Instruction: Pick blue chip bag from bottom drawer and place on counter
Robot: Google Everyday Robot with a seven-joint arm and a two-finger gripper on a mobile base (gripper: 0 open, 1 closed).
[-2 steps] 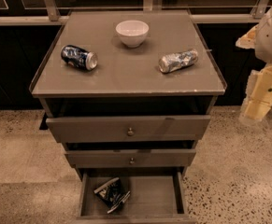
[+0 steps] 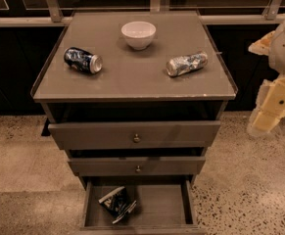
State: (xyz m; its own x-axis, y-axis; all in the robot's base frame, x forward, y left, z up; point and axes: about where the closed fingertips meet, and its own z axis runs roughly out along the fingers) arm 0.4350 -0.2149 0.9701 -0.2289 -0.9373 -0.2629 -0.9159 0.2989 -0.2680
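The blue chip bag (image 2: 116, 203) is a crumpled dark navy bag with white edges. It lies on the floor of the open bottom drawer (image 2: 161, 210), at its left side. The counter (image 2: 132, 75) is the flat grey-brown top of the cabinet. My gripper (image 2: 263, 120) hangs on the cream arm at the right edge of the camera view, beside the cabinet higher than the counter. It is far above and to the right of the bag and touches nothing.
A white bowl (image 2: 138, 34) stands at the back middle of the counter. A dark blue soda can (image 2: 83, 60) lies at its left and a crushed silver can (image 2: 186, 63) at its right. Two shallower drawers with knobs (image 2: 136, 138) jut out above the bottom drawer.
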